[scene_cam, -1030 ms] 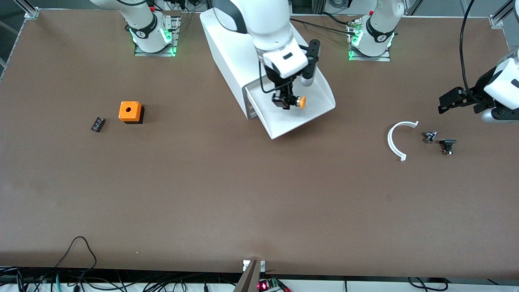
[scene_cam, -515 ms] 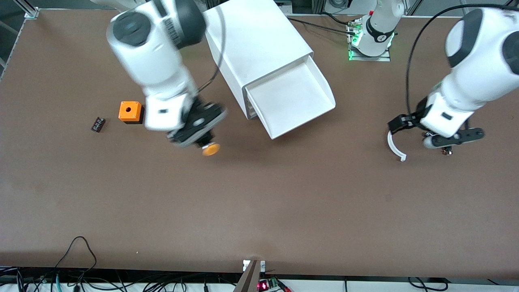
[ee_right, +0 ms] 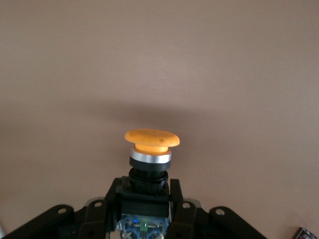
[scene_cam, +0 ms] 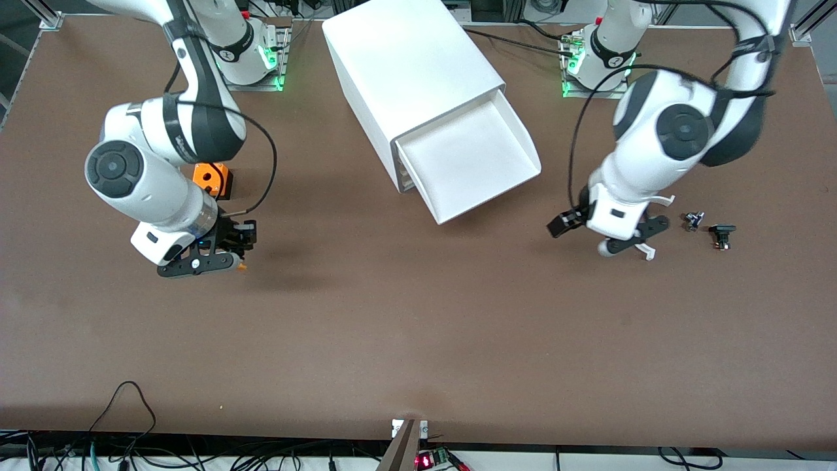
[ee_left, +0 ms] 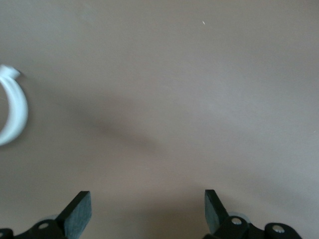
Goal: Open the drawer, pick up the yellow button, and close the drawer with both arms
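The drawer (scene_cam: 472,159), the top one of the white cabinet (scene_cam: 410,65), stands pulled out and its tray shows nothing inside. My right gripper (scene_cam: 237,252) is shut on the button and holds it over bare table close to the orange cube. In the front view only a sliver of the orange cap (scene_cam: 241,266) shows. In the right wrist view the button (ee_right: 151,142) sits with its black-and-blue body between the fingers of my right gripper (ee_right: 147,199). My left gripper (scene_cam: 563,226) is open and empty over the table between the drawer and the white arc; it also shows in the left wrist view (ee_left: 147,214).
An orange cube with a hole (scene_cam: 210,178) sits partly hidden by the right arm. A white arc (scene_cam: 659,199) lies under the left hand and also shows in the left wrist view (ee_left: 12,107). Two small black parts (scene_cam: 693,220) (scene_cam: 721,234) lie beside it.
My right gripper lifted the button out of the drawer and carried it toward the right arm's end, to near the orange cube. My left arm swung in from the table's end toward the drawer.
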{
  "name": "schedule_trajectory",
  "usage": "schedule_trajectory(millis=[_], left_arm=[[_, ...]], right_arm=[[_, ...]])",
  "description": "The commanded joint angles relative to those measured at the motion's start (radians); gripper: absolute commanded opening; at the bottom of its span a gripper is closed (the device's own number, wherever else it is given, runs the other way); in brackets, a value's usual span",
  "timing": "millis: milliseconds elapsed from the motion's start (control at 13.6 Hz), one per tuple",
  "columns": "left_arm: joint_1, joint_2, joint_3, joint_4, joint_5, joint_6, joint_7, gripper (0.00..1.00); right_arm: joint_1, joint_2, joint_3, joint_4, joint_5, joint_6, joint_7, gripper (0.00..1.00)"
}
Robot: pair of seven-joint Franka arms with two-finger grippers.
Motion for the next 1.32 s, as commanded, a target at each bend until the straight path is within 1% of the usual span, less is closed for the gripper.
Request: schedule_trajectory(millis=[0,74,221,368,442,515,662,810,883,957,1030,1104,1177,1251], left_arm=[[-0.019,-0.012,-0.027,-0.102,0.022,0.124,-0.125,1.00],[-0.021,-0.013,-0.048,-0.119,0.016,0.131,-0.153,1.00],[-0.021,-0.018,-0.134,-0.148,0.014,0.131,-0.223,1.00],[-0.021,-0.018,-0.170,-0.148,0.014,0.129,-0.303,1.00],[-0.021,-0.018,-0.179,-0.153,0.013,0.126,-0.311,1.00],[-0.022,-0.018,-0.200,-0.177,0.011,0.125,-0.311,1.00],[-0.022,-0.033,-0.278,-0.219,0.011,0.125,-0.309,1.00],[-0.021,-0.053,-0.320,-0.224,0.011,0.117,-0.308,1.00],[-0.021,-0.056,-0.335,-0.224,0.011,0.106,-0.306,1.00],[-0.021,-0.056,-0.358,-0.233,0.011,0.097,-0.300,1.00],[-0.021,-0.056,-0.384,-0.251,0.011,0.097,-0.294,1.00],[-0.021,-0.056,-0.412,-0.260,0.011,0.097,-0.292,1.00],[-0.021,-0.056,-0.435,-0.271,0.011,0.097,-0.292,1.00],[-0.022,-0.056,-0.469,-0.273,0.013,0.099,-0.291,1.00]], right_arm=[[-0.065,-0.042,0.025,-0.164,-0.034,0.143,-0.005,0.32],[-0.081,-0.038,0.025,-0.202,-0.034,0.183,-0.036,0.32],[-0.111,-0.036,0.025,-0.308,-0.036,0.296,-0.067,0.32],[-0.131,-0.036,0.025,-0.394,-0.036,0.399,-0.108,0.32],[-0.154,-0.035,0.025,-0.420,-0.036,0.430,-0.137,0.32],[-0.172,-0.029,0.025,-0.445,-0.036,0.456,-0.159,0.32],[-0.181,-0.023,0.025,-0.500,-0.036,0.531,-0.182,0.32],[-0.195,-0.007,0.025,-0.511,-0.036,0.545,-0.231,0.32],[-0.203,0.002,0.025,-0.511,-0.036,0.545,-0.234,0.34],[-0.203,0.007,0.025,-0.511,-0.036,0.544,-0.236,0.38],[-0.203,0.008,0.025,-0.511,-0.034,0.538,-0.233,0.47],[-0.204,0.007,0.025,-0.508,-0.034,0.535,-0.217,0.79],[-0.204,0.005,0.025,-0.503,-0.028,0.533,-0.222,1.00],[-0.204,0.001,0.027,-0.493,-0.019,0.522,-0.222,1.00]])
